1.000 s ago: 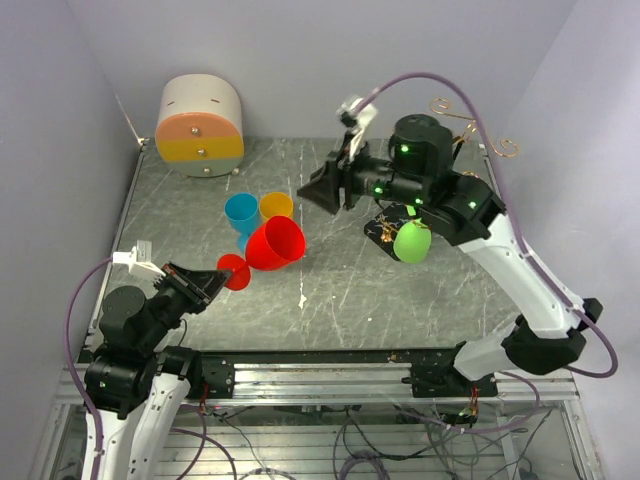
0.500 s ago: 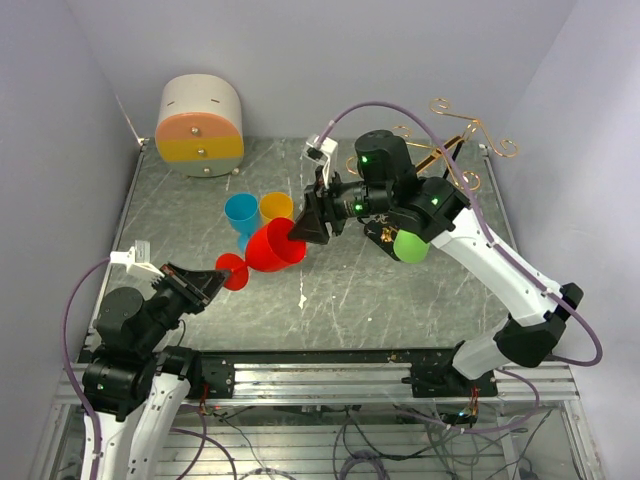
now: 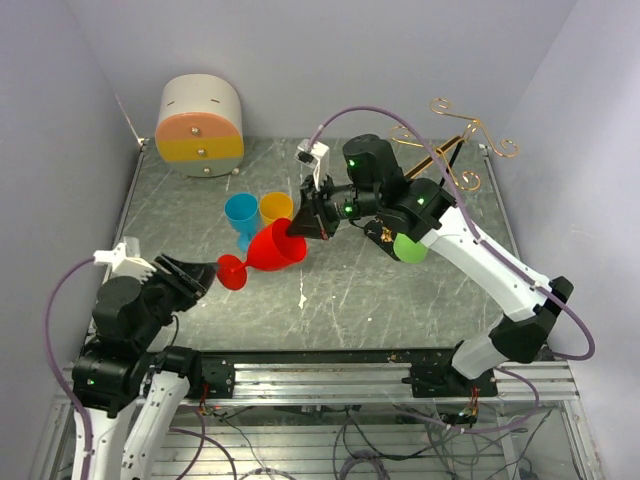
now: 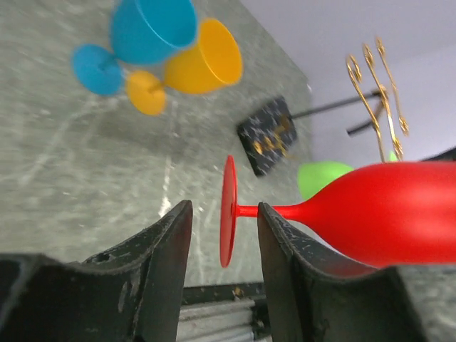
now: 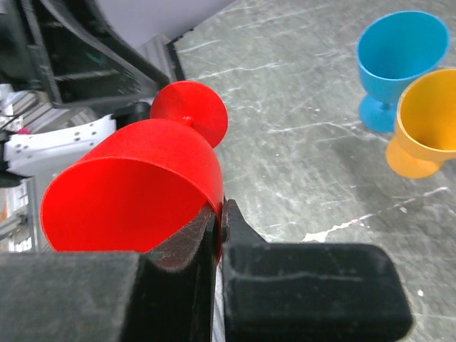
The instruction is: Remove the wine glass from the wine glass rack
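Two grippers attend one red wine glass (image 3: 277, 247), which lies on its side in the air above mid-table, well clear of the wine glass rack (image 3: 455, 140) at 2 o'clock. Our right gripper (image 5: 219, 217) is clamped on the thin bowl rim alone. Our left gripper (image 4: 221, 210) stands spread, a finger either side of the foot, not touching it. We judge that this rim pinch could let the glass swivel or slip. Released early, it may drop onto the table (image 3: 400, 310) or strike the blue glass (image 3: 241, 212) and orange glass (image 3: 275, 207) at 11 o'clock.

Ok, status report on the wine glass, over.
Right gripper shut on red wine glass rim, glass off the rack. Left gripper open, fingers straddling its foot. Green glass by the rack.
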Robot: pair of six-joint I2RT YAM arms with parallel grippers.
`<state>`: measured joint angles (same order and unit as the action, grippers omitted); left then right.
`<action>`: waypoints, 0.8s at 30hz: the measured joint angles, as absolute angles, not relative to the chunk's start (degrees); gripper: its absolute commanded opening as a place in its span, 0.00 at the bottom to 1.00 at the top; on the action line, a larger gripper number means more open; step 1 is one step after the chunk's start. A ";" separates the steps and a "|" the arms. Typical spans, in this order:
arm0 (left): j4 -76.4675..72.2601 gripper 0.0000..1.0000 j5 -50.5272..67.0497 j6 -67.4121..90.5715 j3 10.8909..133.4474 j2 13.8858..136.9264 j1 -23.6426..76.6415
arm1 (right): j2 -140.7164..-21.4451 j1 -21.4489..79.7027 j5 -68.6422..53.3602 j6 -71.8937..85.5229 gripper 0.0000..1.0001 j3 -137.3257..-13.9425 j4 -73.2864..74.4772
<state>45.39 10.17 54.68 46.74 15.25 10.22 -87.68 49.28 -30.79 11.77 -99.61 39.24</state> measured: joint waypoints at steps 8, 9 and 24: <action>54.74 0.53 -12.47 46.87 59.53 19.57 10.22 | -91.46 50.15 -20.12 11.88 0.00 -100.79 42.04; 54.70 0.53 -14.20 45.93 59.35 19.20 10.22 | -93.10 51.05 -17.85 11.90 0.00 -101.86 42.85; 50.22 0.51 -20.64 37.85 51.92 19.57 10.22 | -120.38 58.08 -0.78 12.03 0.00 -124.68 52.64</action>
<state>50.22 -20.64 37.85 51.92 19.57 10.22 -120.38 58.08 -0.78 12.03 -124.68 52.64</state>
